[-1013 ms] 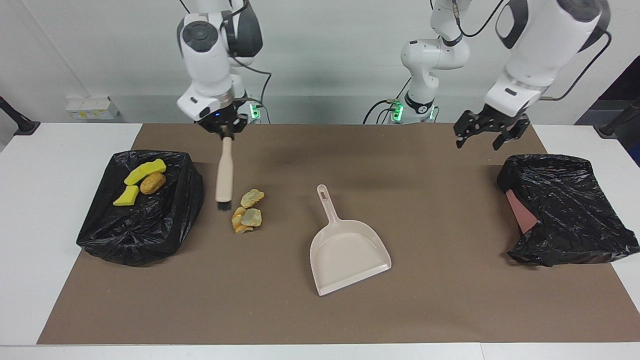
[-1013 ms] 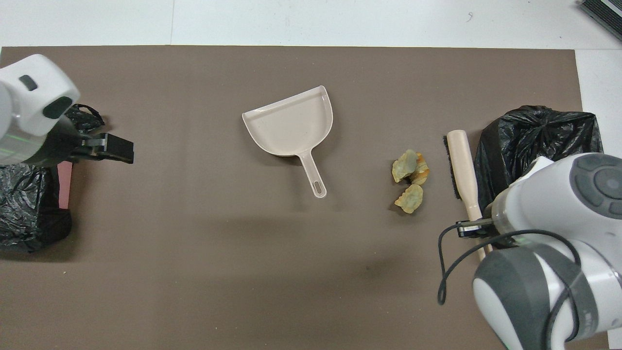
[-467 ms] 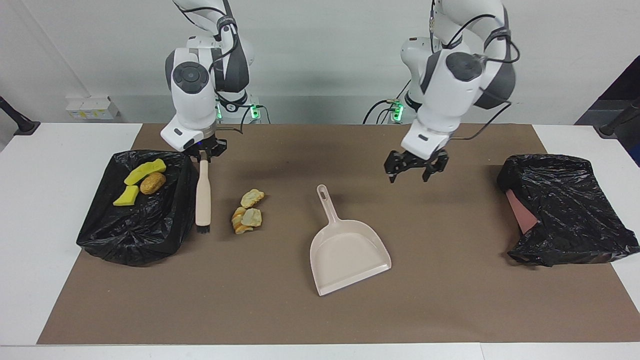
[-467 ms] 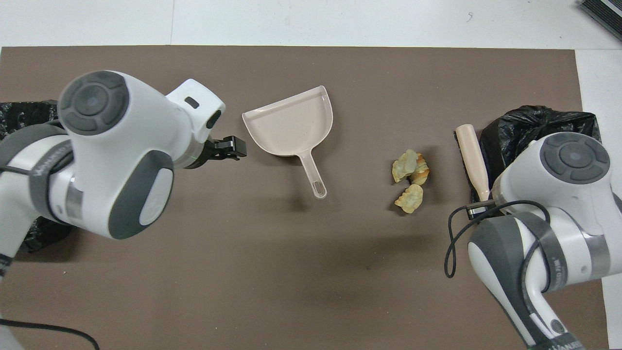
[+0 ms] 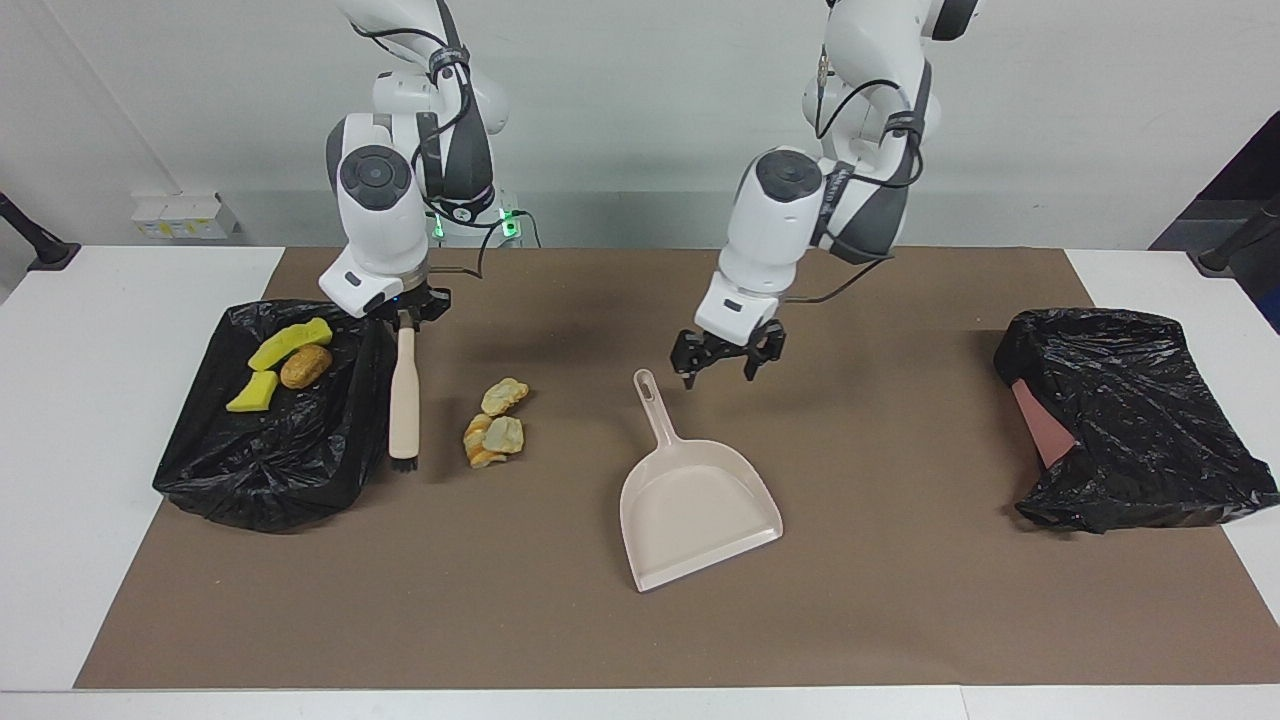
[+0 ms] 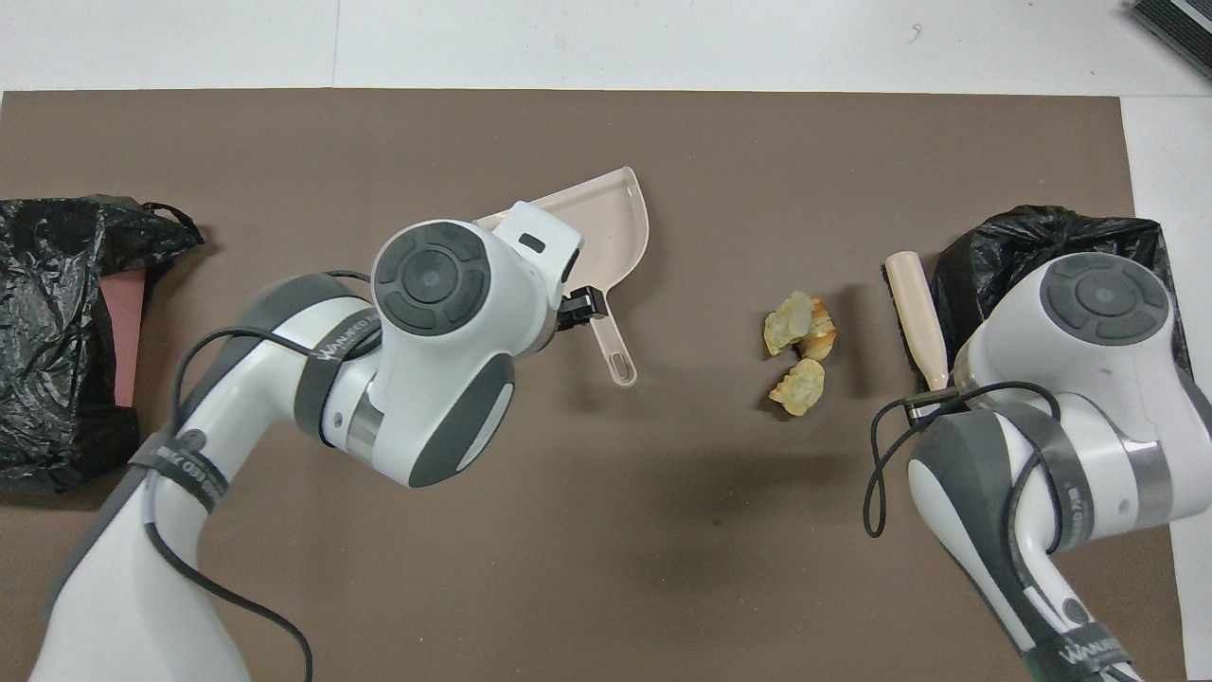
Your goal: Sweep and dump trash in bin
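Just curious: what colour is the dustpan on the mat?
Pale pinkish beige all over; the dustpan shows best in the facing view.

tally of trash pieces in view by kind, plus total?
Yellow sponge chunks: 2, on the black bag at the right arm's end
Brown lump: 1, on the same bag
Pastry pieces: 3, on the mat beside the brush
Total: 6
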Action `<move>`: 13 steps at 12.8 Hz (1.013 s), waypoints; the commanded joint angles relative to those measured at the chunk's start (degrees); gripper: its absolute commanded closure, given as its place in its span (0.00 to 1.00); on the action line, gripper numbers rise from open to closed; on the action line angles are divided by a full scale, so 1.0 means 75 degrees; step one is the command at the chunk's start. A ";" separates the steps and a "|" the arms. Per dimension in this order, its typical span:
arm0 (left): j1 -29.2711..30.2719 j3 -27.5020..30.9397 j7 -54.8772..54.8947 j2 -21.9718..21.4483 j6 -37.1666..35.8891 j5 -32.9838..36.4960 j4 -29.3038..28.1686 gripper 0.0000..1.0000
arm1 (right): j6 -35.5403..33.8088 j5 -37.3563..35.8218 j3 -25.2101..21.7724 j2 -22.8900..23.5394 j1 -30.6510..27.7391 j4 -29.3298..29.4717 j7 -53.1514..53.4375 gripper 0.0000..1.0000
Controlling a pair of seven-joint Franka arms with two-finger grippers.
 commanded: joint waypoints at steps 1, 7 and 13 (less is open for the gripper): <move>-0.0385 0.0134 -0.0455 0.0210 0.0412 0.0189 0.0014 0.00 | 0.0145 0.0161 0.0105 0.0083 -0.0119 -0.0041 0.0050 1.00; -0.0879 0.0134 -0.1604 0.1429 0.1139 0.1115 0.0458 0.00 | 0.0262 0.0350 0.0117 0.0306 0.0057 -0.0193 0.0461 1.00; -0.0867 0.0134 -0.1604 0.1312 0.0695 0.1127 0.0576 0.44 | 0.0614 0.1402 0.0128 0.0329 0.0677 -0.0381 0.0881 1.00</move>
